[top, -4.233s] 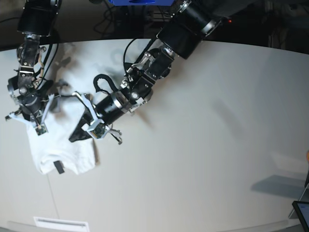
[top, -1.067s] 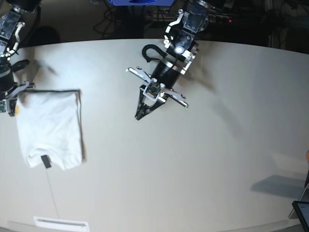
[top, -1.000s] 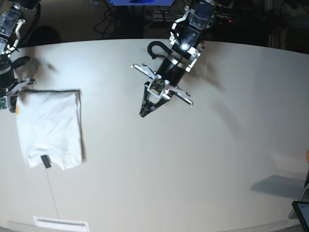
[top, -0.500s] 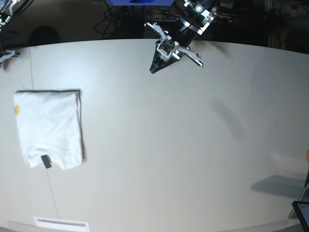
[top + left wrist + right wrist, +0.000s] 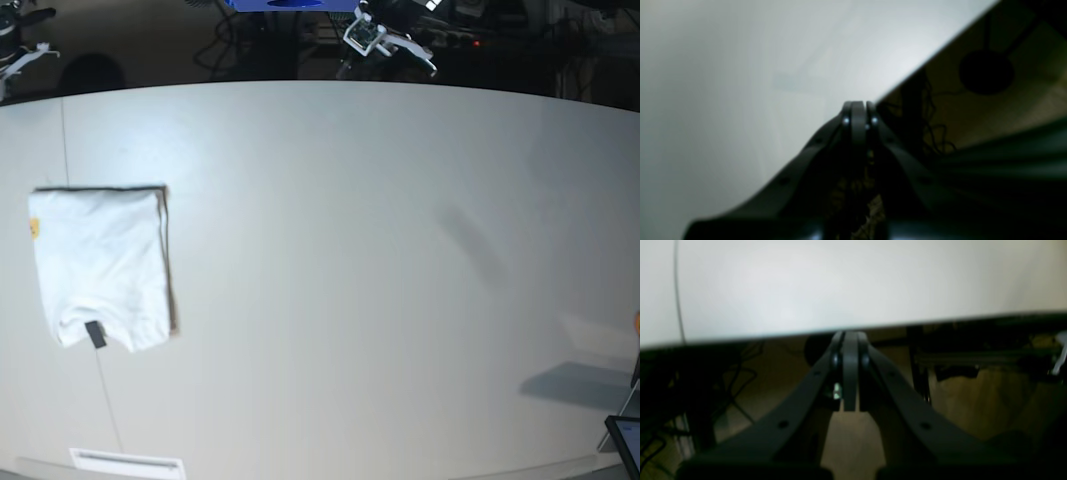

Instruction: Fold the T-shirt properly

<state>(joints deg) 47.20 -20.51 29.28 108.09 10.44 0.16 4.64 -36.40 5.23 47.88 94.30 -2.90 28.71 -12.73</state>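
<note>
**Shirt folded at table's left; both arms drawing back off the work area**

The T-shirt lay as a compact white rectangle near the left edge of the table in the base view, plain side up. A thin dark line ran along its top edge and down its right side, probably an under-layer showing at the fold. A small dark tag sat near the bottom edge, and a dab of yellow print showed at the upper left corner. The edges looked fairly square; the bottom edge was slightly scalloped. Judgement: the fold appeared complete, nothing left to tuck.

The left gripper was clenched, fingers pressed together with nothing between them. Its wrist view looked past the table rim to the dark floor and cables, so the arm was at the far edge, clear of the cloth. In the base view its camera mount and part of the hand showed at the top, beyond the table.

The right gripper was likewise clamped on nothing, tips meeting at the table's rim line in its own view. In the base view just a sliver of it appeared at the top left corner.

Likely reason for the posture: both arms were still drawing back, jaws closed to avoid snagging fabric, with the shirt free of either arm.

A white label strip lay at the near edge and a thin line ran from the shirt toward it.
</note>
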